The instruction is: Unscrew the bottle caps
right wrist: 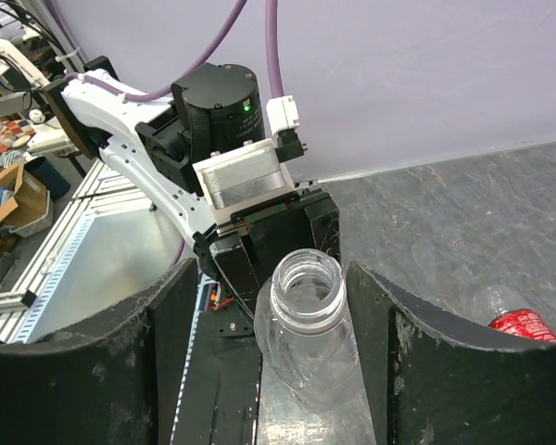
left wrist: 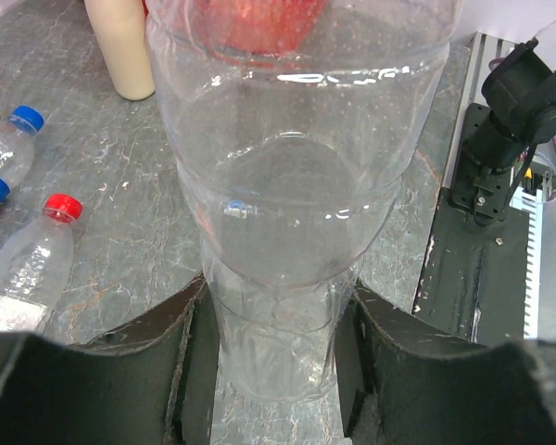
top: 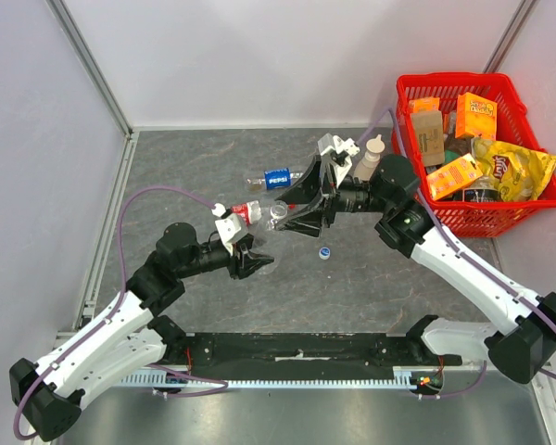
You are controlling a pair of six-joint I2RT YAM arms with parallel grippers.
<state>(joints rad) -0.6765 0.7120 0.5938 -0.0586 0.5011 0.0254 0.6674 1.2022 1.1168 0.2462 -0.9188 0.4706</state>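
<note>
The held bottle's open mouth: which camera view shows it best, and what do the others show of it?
Right wrist: it looks down into the uncapped mouth between the fingers of the right gripper. Left wrist shows only the body of the bottle, clamped in the left gripper. The top view shows the mouth small.

1. The table (top: 195, 167) is a grey, marbled slab.
2. A Pepsi bottle (top: 276, 177) lies on its side toward the far middle, its blue cap (left wrist: 25, 119) screwed on.
3. Near it lies a red-labelled bottle (left wrist: 28, 269), also on its side, with its red cap (left wrist: 63, 206) on.
4. A loose cap (top: 324, 251) sits alone, closer to the arms.
5. A beige bottle (top: 369, 159) stands upright just beside a red basket (top: 449, 78) in the far right corner.
</note>
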